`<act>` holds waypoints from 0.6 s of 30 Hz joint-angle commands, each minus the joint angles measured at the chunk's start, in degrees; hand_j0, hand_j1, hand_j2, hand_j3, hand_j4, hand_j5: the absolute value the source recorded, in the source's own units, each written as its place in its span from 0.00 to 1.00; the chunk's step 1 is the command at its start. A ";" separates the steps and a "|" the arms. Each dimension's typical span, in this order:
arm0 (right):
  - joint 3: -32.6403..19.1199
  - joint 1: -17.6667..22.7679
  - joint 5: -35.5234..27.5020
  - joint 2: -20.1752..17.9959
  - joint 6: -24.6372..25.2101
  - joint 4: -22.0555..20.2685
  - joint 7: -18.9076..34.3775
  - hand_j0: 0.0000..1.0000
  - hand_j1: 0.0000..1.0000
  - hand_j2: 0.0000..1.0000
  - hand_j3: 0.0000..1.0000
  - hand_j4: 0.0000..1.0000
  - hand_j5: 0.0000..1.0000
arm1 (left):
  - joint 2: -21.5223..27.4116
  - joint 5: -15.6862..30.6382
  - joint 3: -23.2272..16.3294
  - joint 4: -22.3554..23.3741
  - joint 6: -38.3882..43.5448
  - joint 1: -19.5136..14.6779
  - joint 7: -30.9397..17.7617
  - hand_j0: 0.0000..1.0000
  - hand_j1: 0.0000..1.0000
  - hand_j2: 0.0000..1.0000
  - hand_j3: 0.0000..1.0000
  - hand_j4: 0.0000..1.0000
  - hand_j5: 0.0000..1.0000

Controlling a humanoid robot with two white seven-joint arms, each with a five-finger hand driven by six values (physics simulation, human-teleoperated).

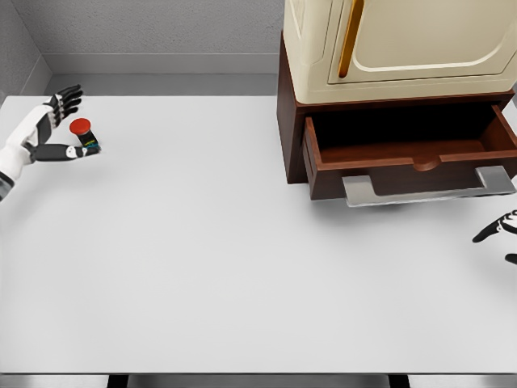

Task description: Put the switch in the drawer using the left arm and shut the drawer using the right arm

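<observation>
At far left, my left hand [50, 129] cups the red-capped switch [83, 136], fingers open, ungrasped; the brown wooden drawer [408, 153] gapes, everything left.

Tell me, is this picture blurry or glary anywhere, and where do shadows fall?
Head view: sharp throughout, no glare; soft, even light on the white table; a faint shadow beneath the open brown wooden drawer, whose inside is dark.

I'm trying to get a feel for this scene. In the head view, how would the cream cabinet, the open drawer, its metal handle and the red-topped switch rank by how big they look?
Largest to smallest as they look:
1. cream cabinet, though cut off by the picture's edge
2. open drawer
3. metal handle
4. switch, by the left hand
</observation>
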 commanded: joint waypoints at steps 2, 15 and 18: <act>-0.17 -0.09 -0.42 -0.66 0.17 0.07 -0.02 0.65 0.65 0.65 0.65 0.65 0.65 | -0.08 2.12 2.35 0.78 0.08 0.00 0.06 1.00 1.00 1.00 1.00 1.00 1.00; -0.52 -0.53 -1.65 -0.66 0.17 -0.02 -0.02 0.65 0.65 0.65 0.65 0.65 0.65 | -3.33 1.86 3.75 5.79 15.66 -3.87 4.54 1.00 1.00 1.00 1.00 1.00 1.00; -0.61 -0.79 -2.79 -1.36 0.17 -0.02 -0.02 0.65 0.65 0.65 0.65 0.65 0.65 | -3.33 1.86 5.95 5.70 15.48 -3.96 5.60 1.00 1.00 1.00 1.00 1.00 1.00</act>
